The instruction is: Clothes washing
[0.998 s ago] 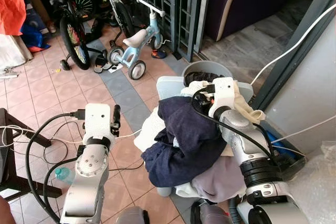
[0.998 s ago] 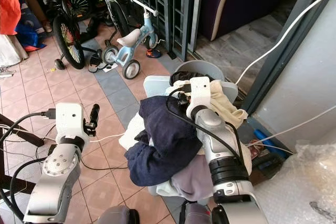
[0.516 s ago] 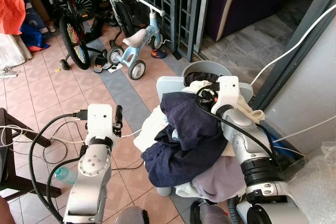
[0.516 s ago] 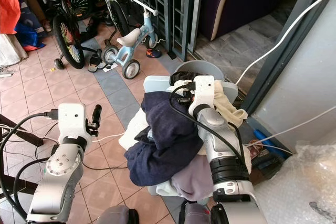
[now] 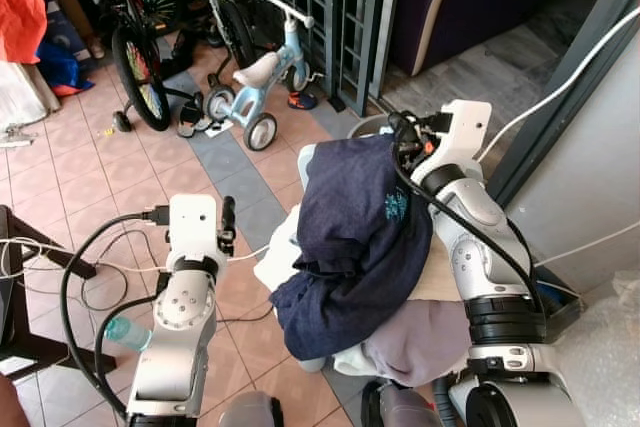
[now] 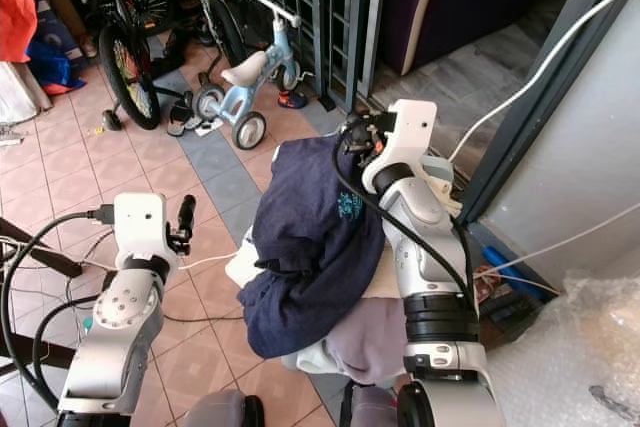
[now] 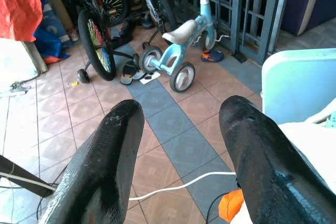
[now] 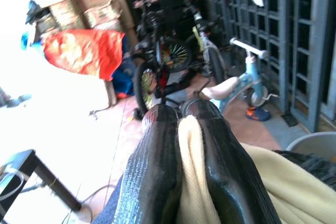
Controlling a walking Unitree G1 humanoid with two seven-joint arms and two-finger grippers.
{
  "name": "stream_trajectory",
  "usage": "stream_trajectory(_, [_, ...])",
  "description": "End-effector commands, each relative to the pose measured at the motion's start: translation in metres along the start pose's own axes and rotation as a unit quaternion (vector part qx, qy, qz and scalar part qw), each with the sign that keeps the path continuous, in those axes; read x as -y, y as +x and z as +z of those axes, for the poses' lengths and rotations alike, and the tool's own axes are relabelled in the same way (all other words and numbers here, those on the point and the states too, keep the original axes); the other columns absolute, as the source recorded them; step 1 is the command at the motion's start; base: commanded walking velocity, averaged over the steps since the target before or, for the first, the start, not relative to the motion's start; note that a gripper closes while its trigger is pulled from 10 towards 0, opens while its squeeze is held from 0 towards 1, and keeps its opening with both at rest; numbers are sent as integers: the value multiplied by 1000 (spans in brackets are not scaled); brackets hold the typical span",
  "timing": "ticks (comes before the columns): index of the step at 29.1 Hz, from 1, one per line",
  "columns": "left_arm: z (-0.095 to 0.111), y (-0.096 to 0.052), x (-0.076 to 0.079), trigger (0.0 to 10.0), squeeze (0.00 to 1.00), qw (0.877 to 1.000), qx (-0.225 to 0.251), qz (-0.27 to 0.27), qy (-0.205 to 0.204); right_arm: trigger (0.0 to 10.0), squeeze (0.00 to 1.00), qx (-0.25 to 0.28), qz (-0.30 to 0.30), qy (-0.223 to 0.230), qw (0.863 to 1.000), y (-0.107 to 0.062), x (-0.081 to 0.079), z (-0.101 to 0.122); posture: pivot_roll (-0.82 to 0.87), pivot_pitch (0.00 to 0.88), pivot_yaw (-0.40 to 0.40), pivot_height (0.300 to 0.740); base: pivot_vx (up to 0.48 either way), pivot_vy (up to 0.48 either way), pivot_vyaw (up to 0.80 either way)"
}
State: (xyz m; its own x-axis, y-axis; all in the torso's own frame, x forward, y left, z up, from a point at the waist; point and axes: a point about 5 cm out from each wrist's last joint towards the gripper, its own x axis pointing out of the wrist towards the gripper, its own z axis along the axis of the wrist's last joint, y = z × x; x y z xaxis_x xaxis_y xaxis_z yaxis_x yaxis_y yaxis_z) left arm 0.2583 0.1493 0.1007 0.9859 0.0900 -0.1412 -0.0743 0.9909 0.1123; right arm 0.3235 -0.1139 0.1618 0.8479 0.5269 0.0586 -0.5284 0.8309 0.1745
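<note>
The right gripper (image 8: 181, 129) pinched a cream cloth (image 8: 197, 192), apparently lifting the navy garment (image 5: 355, 232) too. At 9 o'clock, the left gripper (image 7: 181, 145) gaped, holding nothing, over bare floor tiles (image 7: 173, 129).

Navy shirt (image 5: 360, 237) hides most of the laundry basket (image 5: 312, 162).

The navy shirt (image 5: 355, 237) is soft matt cloth, and the cream garment (image 8: 202, 192) pinched between the right gripper (image 8: 181, 116)'s glossy black fingers (image 8: 152, 182) looks finely knitted. The left gripper (image 7: 181, 124) has fingers (image 7: 110, 161) with a textured, faintly shiny surface. The floor (image 5: 70, 182) is smooth tile, and both arms are brushed silver metal with white plastic wrists.
</note>
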Motion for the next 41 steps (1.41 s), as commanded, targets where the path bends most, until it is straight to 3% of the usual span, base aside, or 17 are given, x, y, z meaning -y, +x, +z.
stream_trajectory(1, [-1, 0, -2, 10000, 0, 1000, 0, 6, 2, 0, 0, -16, 55, -13, 998, -2, -13, -3, 49, 43, 24, 740, 0, 0, 0])
stream_trajectory(4, [-1, 0, -2, 10000, 0, 1000, 1, 6, 1, 0, 0, -63, 112, -63, 990, -13, -17, -17, 48, 40, 24, 740, 0, 0, 0])
stream_trajectory(10, [-1, 1, -1, 10000, 0, 1000, 2, 5, 2, 0, 0, -89, 119, -92, 985, -18, -10, -23, 47, 41, 27, 740, 0, 0, 0])
stream_trajectory(12, [-2, 1, -1, 10000, 0, 1000, 1, 2, 3, 0, 0, -113, 125, -124, 978, -19, -7, -28, 46, 43, 30, 740, 0, 0, 0])
stream_trajectory(13, [-2, 0, -1, 10000, 0, 1000, -1, 1, 4, 1176, 0, -127, 120, -144, 974, -19, -4, -30, 46, 46, 31, 740, 0, 0, 0])
stream_trajectory(14, [-3, 0, -1, 10000, 0, 1000, -2, 0, 5, 1176, 0, -137, 116, -157, 971, -19, -2, -32, 46, 46, 31, 740, 0, 0, 0])
stream_trajectory(15, [-3, 0, -1, 10000, 0, 1000, -3, 0, 5, 10000, 1000, -137, 120, -145, 972, -19, -2, -31, 48, 52, 28, 740, 0, 0, 0])
stream_trajectory(24, [-7, -7, -2, 10000, 0, 1000, -12, 2, 5, 10000, 1000, -102, 172, -128, 971, -22, -6, -17, 53, 76, 28, 740, 0, 0, 0])
stream_trajectory(27, [-8, -9, -2, 10000, 0, 1000, -14, 1, 5, 10000, 1000, -74, 154, -117, 978, -17, -2, -4, 53, 85, 29, 740, 0, 0, 0])
stream_trajectory(29, [-8, -10, -2, 10000, 0, 1000, -16, 0, 6, 10000, 1000, -33, 100, -118, 987, -7, 10, 13, 52, 93, 27, 740, 0, 0, 0])
stream_trajectory(32, [-8, -10, -2, 10000, 0, 1000, -17, 0, 7, 10000, 1000, -14, 51, -118, 992, -2, 22, 22, 53, 96, 27, 740, 0, 0, 0])
stream_trajectory(37, [-8, -11, -2, 10000, 0, 1000, -19, 1, 6, 10000, 1000, -36, 7, -140, 989, -2, 36, 19, 56, 100, 23, 740, 0, 0, 0])
stream_trajectory(41, [-10, -13, -2, 10000, 0, 1000, -24, 0, 6, 10000, 1000, -64, 5, -140, 988, -5, 41, 11, 55, 102, 23, 740, 0, 0, 0])
